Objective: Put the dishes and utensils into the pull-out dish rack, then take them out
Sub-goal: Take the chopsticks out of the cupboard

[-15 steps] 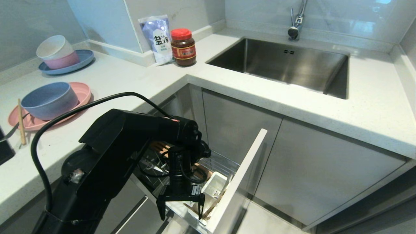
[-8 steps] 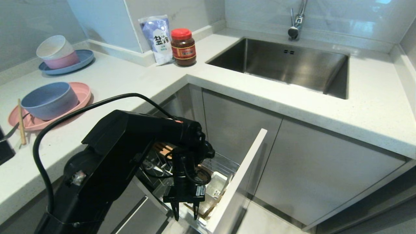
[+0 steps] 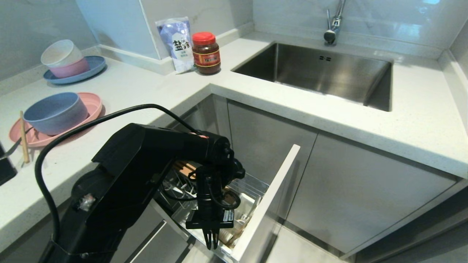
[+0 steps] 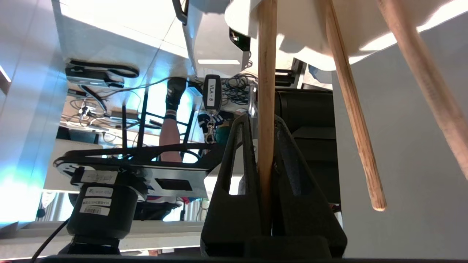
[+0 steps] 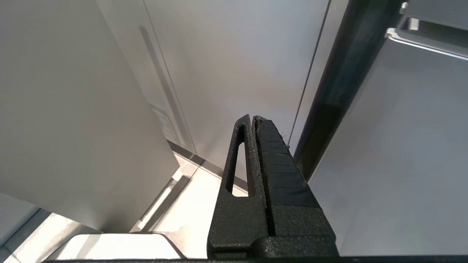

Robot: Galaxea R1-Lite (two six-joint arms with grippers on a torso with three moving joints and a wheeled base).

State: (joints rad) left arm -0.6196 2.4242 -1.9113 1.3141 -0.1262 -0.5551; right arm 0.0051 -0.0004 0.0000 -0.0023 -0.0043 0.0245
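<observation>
The pull-out dish rack (image 3: 252,190) stands drawn out from under the surface (image 3: 153,91), its pale front panel nearest the robot's feet. The left gripper (image 3: 211,241) points down at a slant into the white cutlery box (image 3: 245,204) at the rack's near end. Its jaws are pressed together on one wooden chopstick (image 4: 267,91), which runs up between the two black fingers (image 4: 234,175); two more wooden sticks (image 4: 353,109) lean just beside it against the box, untouched. Behind the gripper, chrome wires and the slotted wooden bar (image 3: 184,168) show past the black arm. The right gripper (image 5: 257,146) hangs parked low beside grey cabinet fronts, its jaws fully together and holding nothing.

Farther back on the surface, to the left, the blue-grey bowl (image 3: 55,111) sits on the pink plate (image 3: 93,104), with another chopstick (image 3: 24,137) lying across the plate's near edge. Beyond them a white bowl (image 3: 60,53) is nested in a pink bowl on a blue plate (image 3: 93,65). A salt bag (image 3: 177,42) and a red-lidded jar (image 3: 206,53) stand at the corner, and the sink (image 3: 321,73) lies to the right.
</observation>
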